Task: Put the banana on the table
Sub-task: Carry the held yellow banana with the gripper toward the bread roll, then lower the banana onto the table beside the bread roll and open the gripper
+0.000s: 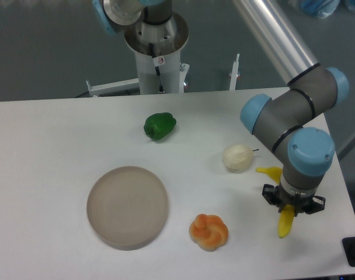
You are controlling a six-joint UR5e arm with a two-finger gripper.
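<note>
The yellow banana [285,222] hangs at the right side of the white table [49,146], its lower tip pointing down and its upper end showing behind the wrist. My gripper [292,207] is shut on the banana's middle, low over the table near the right edge. The arm's wrist hides part of the banana. Whether the banana's tip touches the table I cannot tell.
A cream round fruit [237,157] lies just up-left of the gripper. An orange knotted bun [208,231] sits to the left near the front edge. A tan plate [127,206] is at front centre and a green pepper [160,125] lies further back.
</note>
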